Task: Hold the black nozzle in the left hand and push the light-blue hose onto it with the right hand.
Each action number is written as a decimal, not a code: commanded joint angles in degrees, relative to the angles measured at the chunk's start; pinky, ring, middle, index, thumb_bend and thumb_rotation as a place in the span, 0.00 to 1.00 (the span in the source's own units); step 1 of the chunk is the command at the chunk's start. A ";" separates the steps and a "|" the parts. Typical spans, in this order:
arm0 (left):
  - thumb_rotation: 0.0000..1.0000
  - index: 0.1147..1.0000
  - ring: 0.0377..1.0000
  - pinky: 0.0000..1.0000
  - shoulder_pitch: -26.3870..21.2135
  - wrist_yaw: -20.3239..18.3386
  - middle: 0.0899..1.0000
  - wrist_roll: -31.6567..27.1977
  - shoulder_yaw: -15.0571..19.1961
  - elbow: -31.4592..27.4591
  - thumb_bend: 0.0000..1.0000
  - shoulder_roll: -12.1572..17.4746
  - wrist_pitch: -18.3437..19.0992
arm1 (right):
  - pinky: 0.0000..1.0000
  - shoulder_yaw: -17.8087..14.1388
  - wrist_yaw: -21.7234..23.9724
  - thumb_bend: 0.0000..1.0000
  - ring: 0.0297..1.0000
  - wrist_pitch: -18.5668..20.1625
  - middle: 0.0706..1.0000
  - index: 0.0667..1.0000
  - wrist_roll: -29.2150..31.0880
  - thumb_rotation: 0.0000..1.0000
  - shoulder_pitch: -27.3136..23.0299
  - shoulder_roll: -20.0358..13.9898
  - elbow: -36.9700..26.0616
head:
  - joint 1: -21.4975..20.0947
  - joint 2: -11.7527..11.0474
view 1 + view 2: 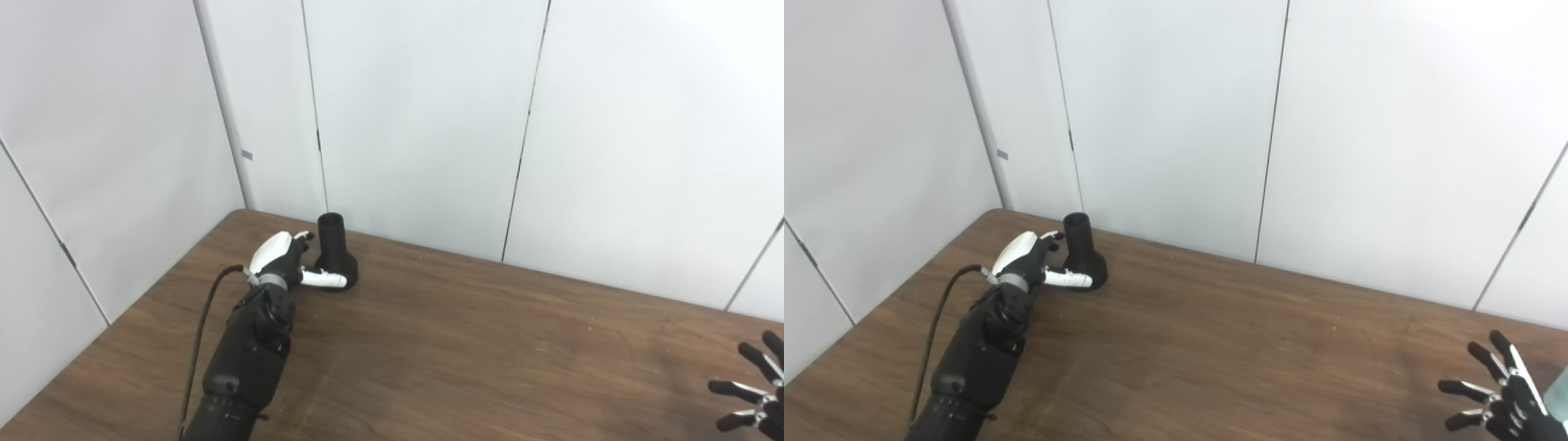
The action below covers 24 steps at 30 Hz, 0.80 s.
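black nozzle (335, 252) upright, neck up | left hand (283, 260) fingers (324, 279) spread beside it, holding nothing

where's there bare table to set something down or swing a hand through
Bare: the wide table stretch between the black nozzle and the open right hand. Crowded: the far left corner, where the left hand reaches around the nozzle.

No readable text, label or number appears anywhere.

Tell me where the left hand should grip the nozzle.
Grip the narrow upright neck of the nozzle, coming in from its left, where the left robot hand already is. The flared base sits flat on the table and looks too wide to wrap.
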 commanded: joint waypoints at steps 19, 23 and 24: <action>0.27 0.76 0.82 0.91 -5.49 6.32 0.71 0.31 -0.95 7.08 0.98 -1.37 -0.23 | 0.47 -0.84 -0.07 0.63 0.70 0.42 0.93 0.99 0.55 0.04 -0.12 -1.26 -3.80 | -0.88 1.32; 0.26 0.73 0.81 0.84 -5.77 6.99 0.71 0.12 -1.65 9.02 0.98 -1.06 -0.23 | 0.47 -0.76 -0.12 0.63 0.70 0.76 0.93 0.99 0.42 0.04 -0.07 -1.16 -4.20 | -1.21 1.69; 0.26 0.72 0.81 0.84 -5.81 7.20 0.70 -0.06 -1.90 9.39 0.98 -0.95 -0.22 | 0.47 -0.73 -0.14 0.63 0.70 0.80 0.93 0.99 0.38 0.04 -0.04 -1.13 -4.27 | -1.21 1.69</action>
